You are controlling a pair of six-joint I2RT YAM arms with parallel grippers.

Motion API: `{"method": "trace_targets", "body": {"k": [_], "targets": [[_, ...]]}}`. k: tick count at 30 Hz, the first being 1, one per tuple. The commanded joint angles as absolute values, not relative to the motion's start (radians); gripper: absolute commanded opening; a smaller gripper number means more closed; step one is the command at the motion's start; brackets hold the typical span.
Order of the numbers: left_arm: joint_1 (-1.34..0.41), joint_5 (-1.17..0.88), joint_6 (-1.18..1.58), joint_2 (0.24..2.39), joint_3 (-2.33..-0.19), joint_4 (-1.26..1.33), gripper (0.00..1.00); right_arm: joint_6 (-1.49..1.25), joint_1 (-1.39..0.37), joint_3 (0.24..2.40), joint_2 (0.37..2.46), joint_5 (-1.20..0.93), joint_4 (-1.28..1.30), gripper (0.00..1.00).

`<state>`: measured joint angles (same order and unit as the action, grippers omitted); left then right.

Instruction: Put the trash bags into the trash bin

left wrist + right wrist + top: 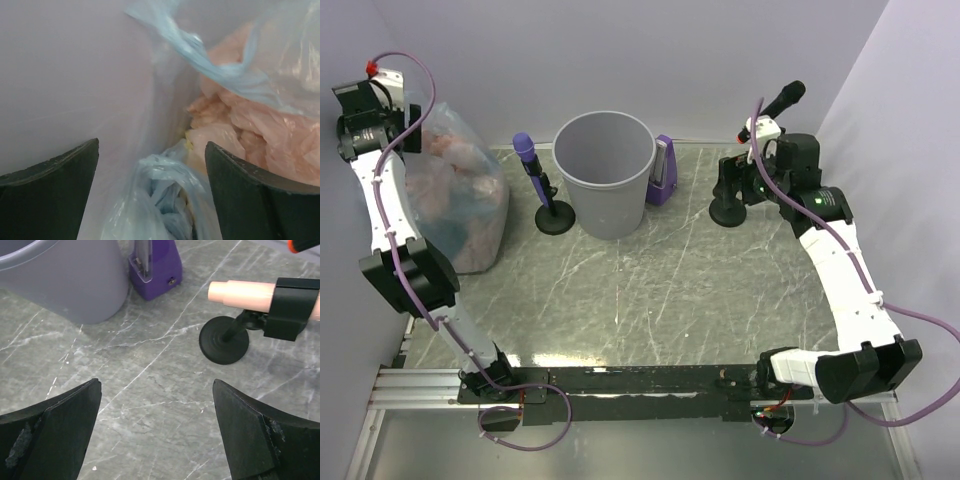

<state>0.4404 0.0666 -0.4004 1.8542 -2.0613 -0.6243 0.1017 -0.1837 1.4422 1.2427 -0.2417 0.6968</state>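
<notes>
Left arm climbs the 9 o'clock edge, left fingers spread wide over the clear stuffed plastic trash bag at 10 o'clock, right fingers gape empty over open grey marbled surface, and the round grey plastic trash bin stands at 12 o'clock.

Clear, seemingly full trash bag left of upright grey trash bin.
</notes>
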Motion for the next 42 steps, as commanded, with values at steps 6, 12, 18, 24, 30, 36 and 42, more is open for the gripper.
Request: {"method": "trace_targets", "body": {"k": [6, 12, 18, 24, 30, 36, 42], "targets": [[0.477, -0.21, -0.371, 1.631, -1.843, -0.733, 0.79, 0.095, -0.187, 1.531, 1.267, -0.279, 0.713, 0.98], [0.479, -0.311, -0.394, 1.462, -1.591, -0.796, 0.58, 0.098, -0.195, 1.586, 1.328, -0.311, 0.736, 0.98], [0.479, -0.331, -0.477, 1.335, -1.424, -0.937, 0.01, 0.118, -0.25, 1.637, 1.391, -0.295, 0.744, 0.97], [0.488, -0.215, -0.655, 1.139, -1.341, -1.039, 0.01, 0.137, -0.316, 1.638, 1.414, -0.273, 0.749, 0.97], [0.499, -0.147, -0.678, 1.095, -1.448, -1.117, 0.01, 0.144, -0.365, 1.663, 1.446, -0.271, 0.758, 0.97], [0.499, -0.133, -0.673, 1.1, -1.511, -1.112, 0.01, 0.135, -0.377, 1.667, 1.466, -0.273, 0.758, 0.97], [0.499, -0.288, -0.571, 1.21, -1.699, -1.071, 0.59, 0.135, -0.377, 1.674, 1.466, -0.258, 0.742, 0.97]]}}
